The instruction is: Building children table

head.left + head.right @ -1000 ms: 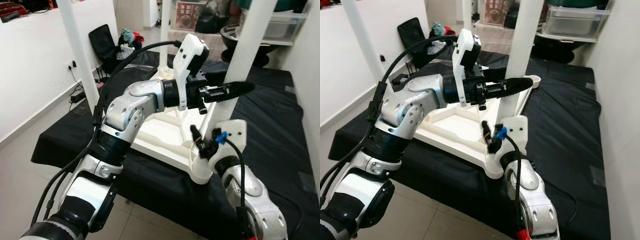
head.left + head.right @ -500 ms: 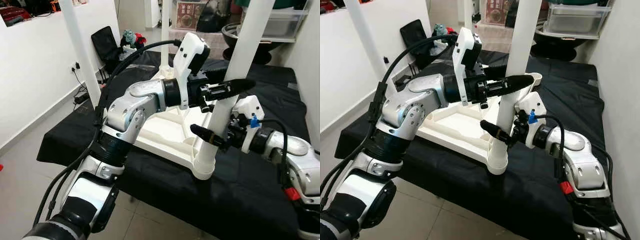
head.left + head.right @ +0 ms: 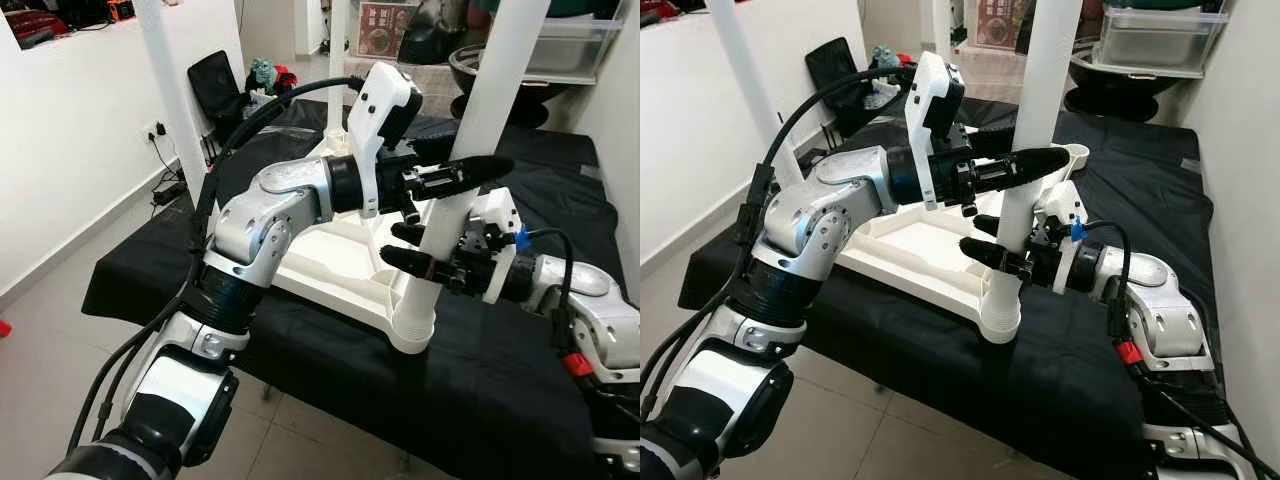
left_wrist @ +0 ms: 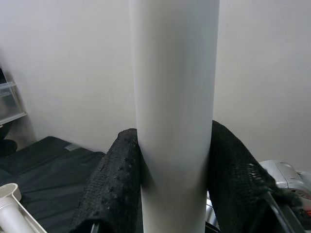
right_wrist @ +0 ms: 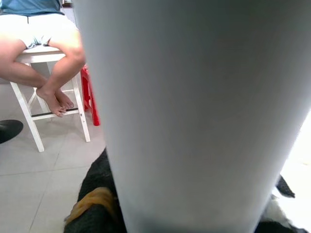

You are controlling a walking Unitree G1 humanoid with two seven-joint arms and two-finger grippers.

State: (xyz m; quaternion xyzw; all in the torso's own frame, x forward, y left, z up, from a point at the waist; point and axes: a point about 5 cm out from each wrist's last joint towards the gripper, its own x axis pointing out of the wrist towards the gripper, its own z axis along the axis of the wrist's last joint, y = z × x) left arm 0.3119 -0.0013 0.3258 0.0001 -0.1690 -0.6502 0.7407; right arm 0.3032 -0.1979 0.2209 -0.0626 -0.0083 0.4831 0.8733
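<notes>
At the near right corner of the upturned tabletop:
Leg in hand: white table leg (image 3: 455, 190) stands upright in the corner socket (image 3: 410, 325) of the white tabletop (image 3: 330, 262), which lies upside down on the bench (image 3: 500, 400) over a black cloth; the other legs (image 3: 170, 110) stand at the left and far corners.
Left pincer: left pincer (image 3: 452, 176) pinches the leg high up, one black finger on either side of it, both pads touching in the left wrist view (image 4: 114, 179).
Right pincer: right pincer (image 3: 412, 250) sits lower, just above the socket, fingers spread round the leg; whether they press on it I cannot tell.
Seating: cannot tell whether the leg is fully home in the socket.
Risk, tilt: two grips at different heights; uneven push would likely lean the leg and jam or lever it out of the socket.
Risk, slide: tabletop rests loose on cloth; a sideways force could shift it toward the near bench edge.
Risk, slip: leg is smooth and round; it may turn or slip between the pads.
Bystander: seated person's legs (image 5: 46, 63) on a white stool, well apart.
</notes>
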